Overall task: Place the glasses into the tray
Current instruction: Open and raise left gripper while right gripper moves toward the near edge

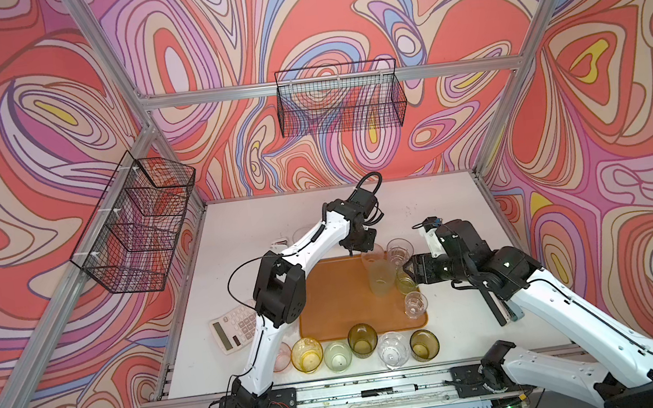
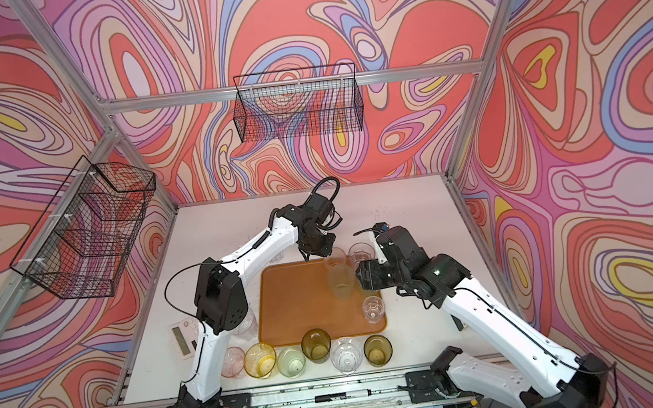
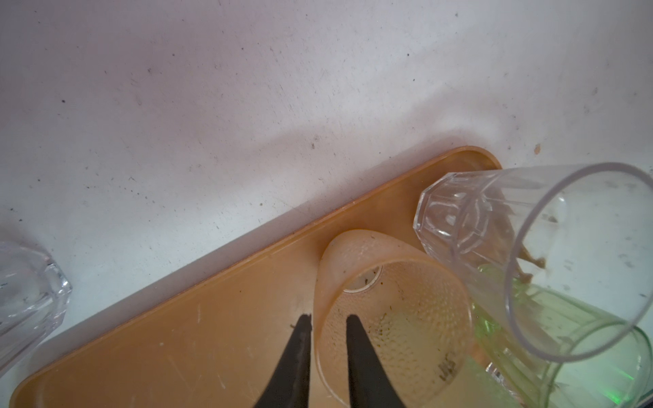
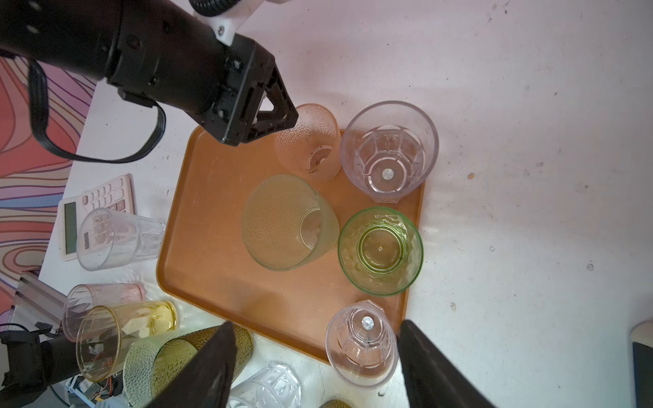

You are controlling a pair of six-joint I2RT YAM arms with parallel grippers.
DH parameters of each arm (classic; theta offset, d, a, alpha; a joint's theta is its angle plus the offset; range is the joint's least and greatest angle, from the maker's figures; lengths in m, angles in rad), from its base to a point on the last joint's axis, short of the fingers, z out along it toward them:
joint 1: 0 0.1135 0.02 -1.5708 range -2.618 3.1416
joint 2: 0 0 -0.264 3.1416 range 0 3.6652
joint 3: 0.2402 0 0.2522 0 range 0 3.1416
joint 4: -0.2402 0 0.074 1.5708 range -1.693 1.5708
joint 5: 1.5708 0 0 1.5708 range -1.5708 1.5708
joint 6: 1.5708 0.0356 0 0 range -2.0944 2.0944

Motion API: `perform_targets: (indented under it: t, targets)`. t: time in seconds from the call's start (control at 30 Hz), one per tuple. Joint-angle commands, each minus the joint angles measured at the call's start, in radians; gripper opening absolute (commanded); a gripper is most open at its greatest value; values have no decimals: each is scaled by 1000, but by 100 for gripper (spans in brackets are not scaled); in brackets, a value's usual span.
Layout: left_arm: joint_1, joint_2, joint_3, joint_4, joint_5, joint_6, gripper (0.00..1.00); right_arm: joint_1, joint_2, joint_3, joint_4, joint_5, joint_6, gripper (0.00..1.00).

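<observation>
Glasses (image 1: 361, 337), light and slippery I judge, best pinched over the rim, stand lower centre and on the tray (image 1: 326, 293) mid-frame; right gripper (image 4: 314, 323) gapes empty, left gripper (image 3: 327, 318), slightly parted, straddles a peach glass (image 3: 406, 318) at its rim.

Bright diffuse light; soft shadows; top views bent at edges; wrist-view foreground blurred.

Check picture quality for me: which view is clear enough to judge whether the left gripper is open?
Left wrist view: sharp, left gripper stands open astride the rim of the frosted tumbler. Right wrist view: sharp too. Both top views: wide-angle, frame posts splayed, tumbler small and soft.
</observation>
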Motion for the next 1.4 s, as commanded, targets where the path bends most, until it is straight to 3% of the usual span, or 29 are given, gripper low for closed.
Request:
perform_targets:
  t: [0.0,0.47,1.07,1.37]
  targets:
    - [-4,-20,26,-19,4,-12,26,-2,-13,-7,-21,10,-6,75]
    - [-5,-192,-53,0,-84,21,36,-2,-35,51,-187,30,13,75]
    - [1,-400,-127,-26,-114,103,48,-2,-76,82,-363,5,102,75]
    - [33,-561,-269,17,-119,131,53,-2,-58,84,-447,-21,133,75]
